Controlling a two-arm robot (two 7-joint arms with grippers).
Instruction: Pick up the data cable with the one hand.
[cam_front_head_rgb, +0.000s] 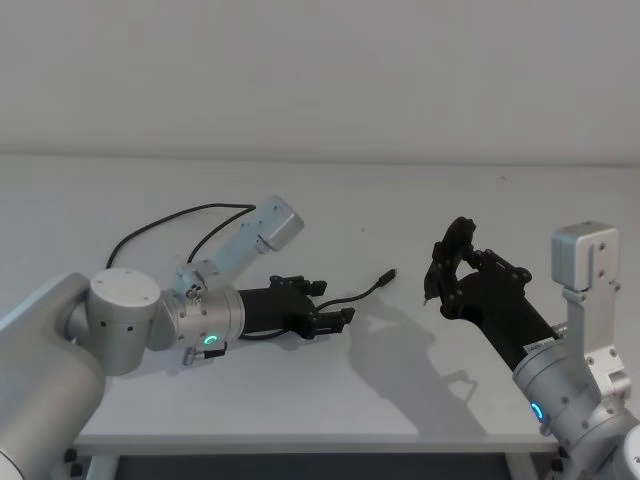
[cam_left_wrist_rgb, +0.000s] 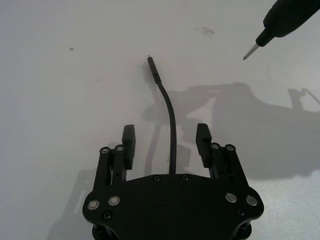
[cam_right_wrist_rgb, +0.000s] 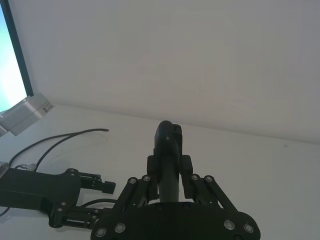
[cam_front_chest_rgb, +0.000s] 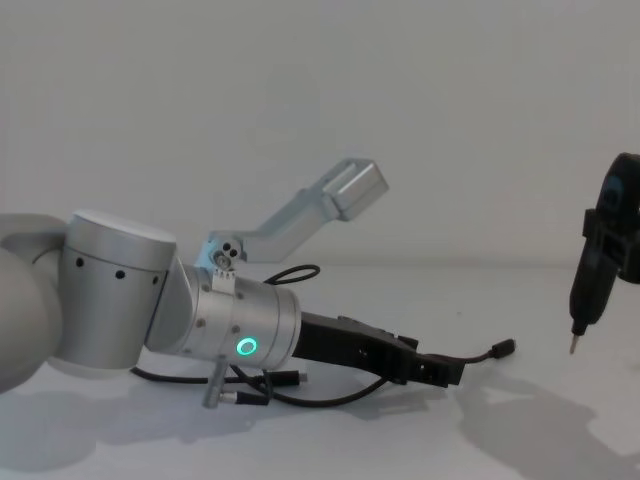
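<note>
I see one data cable (cam_front_head_rgb: 362, 294) on the table (cam_front_head_rgb: 300, 390) — its free end runs straight out between the fingers of my left claw (cam_left_wrist_rgb: 165, 132), plug pointing toward the right arm. That claw is spread wide, neither finger touching the cord. My right claw (cam_right_wrist_rgb: 169, 167) hangs well apart — clamped on one pointed tool (cam_front_chest_rgb: 588, 285).

the data cable (cam_left_wrist_rgb: 170, 120) is plain black. the left gripper (cam_front_head_rgb: 335, 302) is black, its wrist (cam_front_head_rgb: 205, 312) silver with a glowing green ring (cam_front_head_rgb: 210, 340). the right gripper (cam_right_wrist_rgb: 170, 165) and pointed tool (cam_front_chest_rgb: 590, 280) are black, tip silvery. the table (cam_front_head_rgb: 300, 395) is white.
</note>
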